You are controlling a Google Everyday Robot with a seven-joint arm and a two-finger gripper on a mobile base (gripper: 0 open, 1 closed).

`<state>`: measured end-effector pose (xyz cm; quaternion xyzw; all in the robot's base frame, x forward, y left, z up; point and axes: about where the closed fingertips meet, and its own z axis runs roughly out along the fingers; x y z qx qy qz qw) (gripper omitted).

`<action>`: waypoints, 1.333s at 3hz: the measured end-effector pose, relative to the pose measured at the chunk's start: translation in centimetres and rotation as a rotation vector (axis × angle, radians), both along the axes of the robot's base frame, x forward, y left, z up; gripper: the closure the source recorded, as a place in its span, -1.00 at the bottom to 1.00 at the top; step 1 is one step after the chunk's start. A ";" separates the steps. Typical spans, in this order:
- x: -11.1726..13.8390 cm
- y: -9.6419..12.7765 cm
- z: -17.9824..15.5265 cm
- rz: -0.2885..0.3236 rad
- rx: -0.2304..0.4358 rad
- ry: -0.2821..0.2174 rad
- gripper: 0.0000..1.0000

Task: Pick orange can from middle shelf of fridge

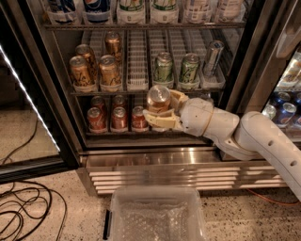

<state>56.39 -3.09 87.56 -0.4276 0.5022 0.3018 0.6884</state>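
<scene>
Just below the middle shelf (136, 90) front edge, in front of the fridge (155, 162): gripper (160, 108), jaws pinching the orange can (158, 98). Can is off the rack, tipped so its silver top faces up and outward. Arm (254, 136) comes in from lower right of the shelf.

On the shelf:
- Left lanes: four copper cans (108, 73).
- Centre: white ribbed dividers (137, 61).
- Right lanes: two green cans (163, 68), then a silver can (212, 57), leaning.

Tier under the shelf: red cans (118, 117), on its left half. Tier above: bottles (129, 9), labels cut off. Floor, straight below the shelf: clear bin (157, 214). Floor, lower left of the shelf: cables (19, 212).
</scene>
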 end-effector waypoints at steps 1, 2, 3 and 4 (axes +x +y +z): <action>-1.6 0.9 0.2 0.065 -0.066 0.010 1.00; -4.9 2.0 -0.3 0.177 -0.162 0.013 1.00; -7.9 2.7 -1.2 0.274 -0.211 0.013 1.00; -10.4 3.3 -2.2 0.341 -0.218 0.004 1.00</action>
